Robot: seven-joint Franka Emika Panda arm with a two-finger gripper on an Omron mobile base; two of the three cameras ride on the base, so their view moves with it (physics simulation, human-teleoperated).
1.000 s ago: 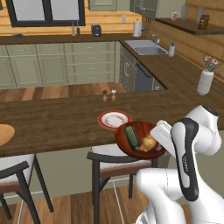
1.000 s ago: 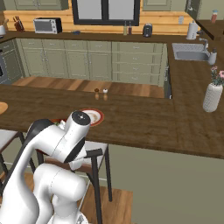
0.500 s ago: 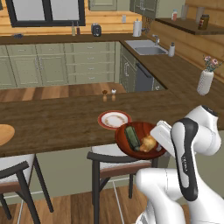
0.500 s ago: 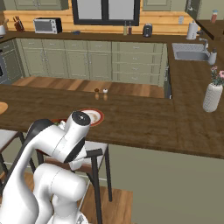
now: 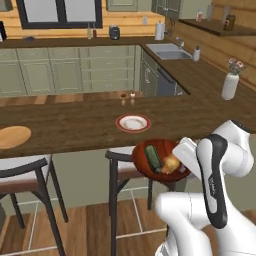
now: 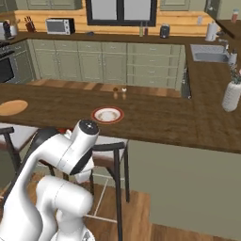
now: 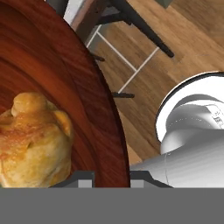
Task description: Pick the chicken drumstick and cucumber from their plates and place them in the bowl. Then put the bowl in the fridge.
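Note:
My gripper (image 5: 180, 158) is shut on the right rim of the reddish-brown bowl (image 5: 142, 167) and holds it in the air in front of the counter, above a stool. The dark green cucumber (image 5: 152, 157) and the golden-brown chicken drumstick (image 5: 171, 164) lie side by side inside it. The hand view shows the bowl's rim (image 7: 101, 109) pinched between the gripper (image 7: 112, 178) fingertips, with the drumstick (image 7: 35, 140) close by. Both plates stand bare on the counter: the white red-rimmed one (image 5: 133, 122) (image 6: 108, 114) and the tan wooden one (image 5: 12, 136) (image 6: 12, 107). The fridge is out of view.
A long dark wooden counter (image 5: 75, 127) runs across ahead of me. Two dark stools (image 5: 119, 156) (image 5: 25, 167) stand at its near side on the wood floor. Two small shakers (image 5: 127, 98) stand behind the white plate, and a white vase (image 5: 230, 85) stands at the right.
The whole picture has shifted: the base has drawn back from the counter, which now lies farther off. The bowl with both foods stays in the shut gripper.

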